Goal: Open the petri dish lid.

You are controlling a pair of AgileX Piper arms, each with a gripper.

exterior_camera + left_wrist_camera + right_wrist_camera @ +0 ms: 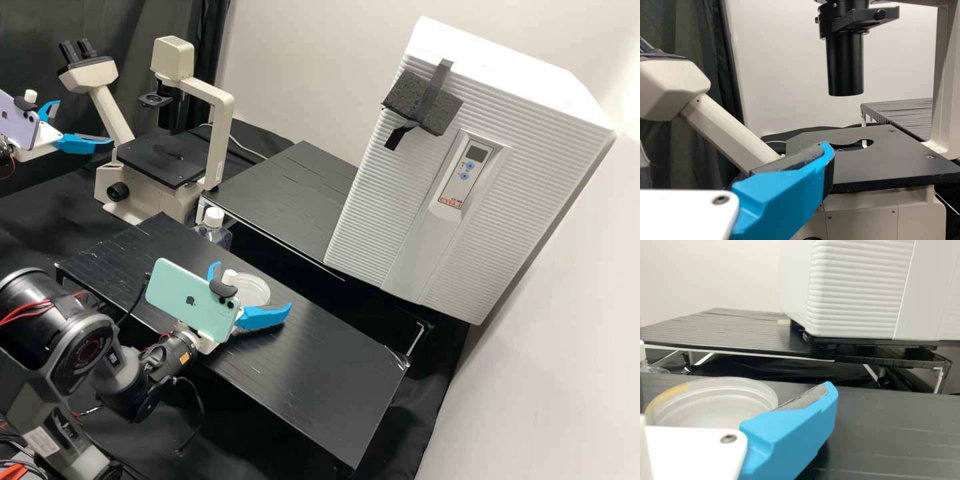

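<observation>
Petri dish [257, 287], high view: white incubator [373, 193] stood at its two o'clock, black stand [307, 360] beneath, microscope [167, 157] at eleven. Step, as judged: centre, close softly on the lid [715, 405] alone, lift level; low grip risked raising the base too. Right gripper [252, 285]: fingers wide, seemingly astride dish, contact uncertain. Left gripper [85, 123], between ten and eleven: spread, holding nothing.

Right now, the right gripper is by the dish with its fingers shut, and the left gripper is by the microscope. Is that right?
Not quite: the high view shows the right gripper with its fingers apart, not shut. It is by the dish, and the left gripper is by the microscope.
</observation>
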